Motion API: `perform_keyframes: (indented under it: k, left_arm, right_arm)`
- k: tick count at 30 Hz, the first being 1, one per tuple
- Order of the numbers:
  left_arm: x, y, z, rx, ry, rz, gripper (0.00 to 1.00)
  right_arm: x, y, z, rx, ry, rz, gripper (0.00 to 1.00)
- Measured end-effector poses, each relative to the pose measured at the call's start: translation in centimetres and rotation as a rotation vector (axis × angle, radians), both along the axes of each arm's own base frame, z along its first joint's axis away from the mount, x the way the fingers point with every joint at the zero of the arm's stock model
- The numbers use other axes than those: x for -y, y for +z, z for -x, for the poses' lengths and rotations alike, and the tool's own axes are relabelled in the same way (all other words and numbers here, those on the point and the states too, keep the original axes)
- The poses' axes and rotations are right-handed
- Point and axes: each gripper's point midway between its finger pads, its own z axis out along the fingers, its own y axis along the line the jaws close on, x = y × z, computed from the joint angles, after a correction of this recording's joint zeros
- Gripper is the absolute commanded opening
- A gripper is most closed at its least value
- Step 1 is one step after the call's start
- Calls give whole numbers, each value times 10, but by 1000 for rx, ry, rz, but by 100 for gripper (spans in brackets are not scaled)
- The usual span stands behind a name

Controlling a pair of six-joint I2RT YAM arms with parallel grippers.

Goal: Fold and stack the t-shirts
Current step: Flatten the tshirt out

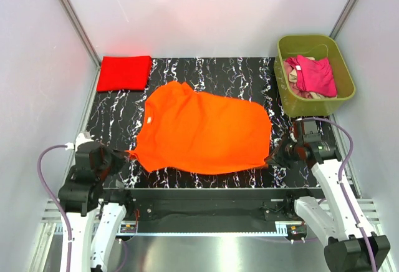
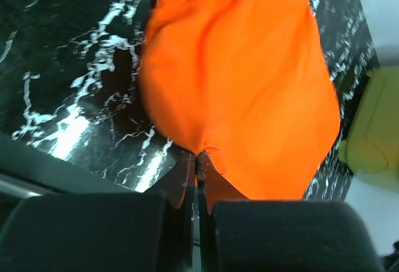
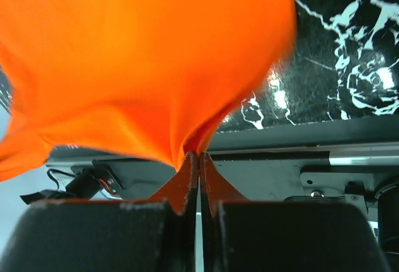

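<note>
**Four t-shirts: one spread out, one folded, two crumpled**

A bright orange t-shirt (image 1: 202, 128) lies spread mostly flat across the middle of the black marbled bench (image 1: 237, 72). Its neck opening, which has a small white label, points toward the left edge. Its two near corners are drawn out to points at the bench's near edge, one pinched in the closed left pincer (image 1: 129, 155) and the other in the closed right pincer (image 1: 269, 158).

A red t-shirt (image 1: 124, 72) sits folded into a neat rectangle on the far left corner.

A magenta pink t-shirt (image 1: 315, 75) lies crumpled in an olive-green tub (image 1: 312, 105) at the far right corner, on top of beige cloth (image 1: 290, 74).
</note>
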Motion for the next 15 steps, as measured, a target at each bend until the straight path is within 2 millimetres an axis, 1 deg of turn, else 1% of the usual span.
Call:
perform_keyframes:
  k: [2, 5, 10, 14, 15]
  left_arm:
    - [-4, -4, -1, -24, 23, -9, 0]
    - [-6, -12, -10, -85, 32, -23, 0]
    - [0, -23, -36, -161, -2, -26, 0]
    - [8, -24, -53, -163, -55, -16, 0]
    - [9, -21, -57, -155, -70, -20, 0]
  right_arm:
    - [-1, -3, 3, -9, 4, -6, 0]
    - [-1, -2, -3, -18, 15, 1, 0]
    - [-3, 5, -26, 2, 28, 9, 0]
    - [-4, 16, -44, 29, 48, 17, 0]
    - [-5, 18, -47, 37, 51, 19, 0]
